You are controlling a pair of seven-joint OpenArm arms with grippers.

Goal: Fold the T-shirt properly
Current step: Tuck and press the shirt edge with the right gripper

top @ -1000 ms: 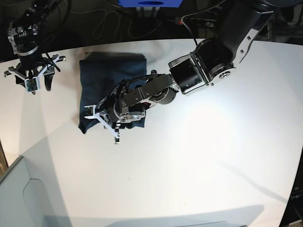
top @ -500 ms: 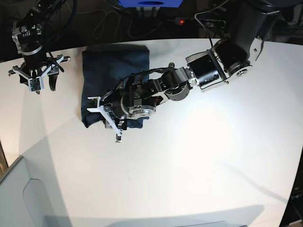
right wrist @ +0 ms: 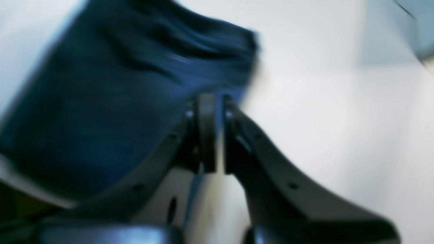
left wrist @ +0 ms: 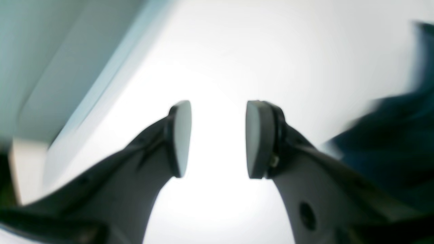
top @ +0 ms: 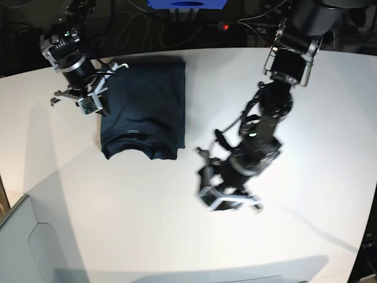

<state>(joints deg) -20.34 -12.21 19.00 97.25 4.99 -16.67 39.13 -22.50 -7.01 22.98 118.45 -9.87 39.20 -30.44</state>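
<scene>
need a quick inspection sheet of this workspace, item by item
surface: white table, bare apart from the shirt and the arms
job's things: T-shirt folded into a dark rectangle at the table's far left in the base view, collar toward the near end
clutter: nothing seen
grippers: left gripper open, empty, over bare table away from the shirt; right gripper shut, beside the shirt's edge, no cloth seen between the jaws
cables: loose cables behind the table's far edge
surroundings: blue box at the back; pale bin at the near left corner
</scene>
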